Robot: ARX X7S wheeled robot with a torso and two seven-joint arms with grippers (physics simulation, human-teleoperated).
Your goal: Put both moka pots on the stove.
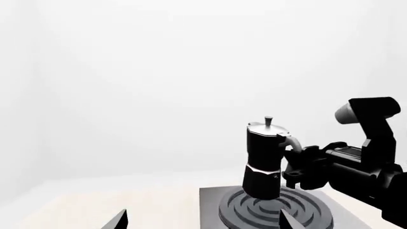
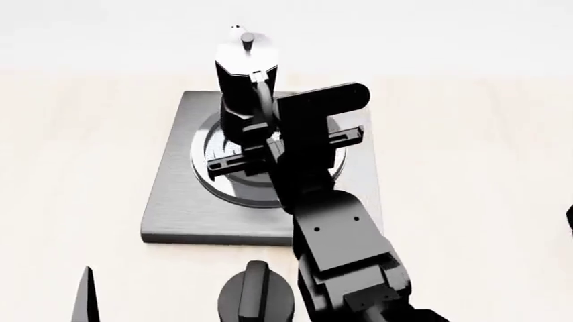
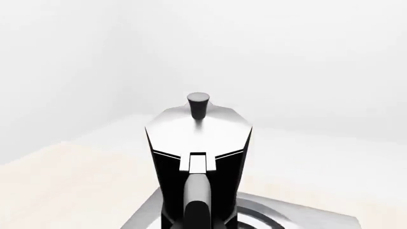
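Note:
One moka pot (image 2: 240, 74) stands on the ring burner of the stove (image 2: 179, 201), glossy black with a silvery lid and knob. My right gripper (image 2: 259, 142) reaches in from the near side and is shut on the pot's curved handle. The left wrist view shows the same pot (image 1: 264, 162) on the stove (image 1: 213, 205), with the right gripper (image 1: 298, 164) at its handle. In the right wrist view the pot (image 3: 198, 143) fills the centre, handle toward the camera, above the stove (image 3: 305, 217). My left gripper (image 1: 202, 220) is open and empty, low beside the stove. The second moka pot is out of view.
A squat black round knob (image 2: 255, 298) sits on the pale table just in front of the stove's near edge. One finger of my left gripper (image 2: 85, 295) shows at the near left. A dark sliver (image 2: 569, 215) touches the right edge of the head view.

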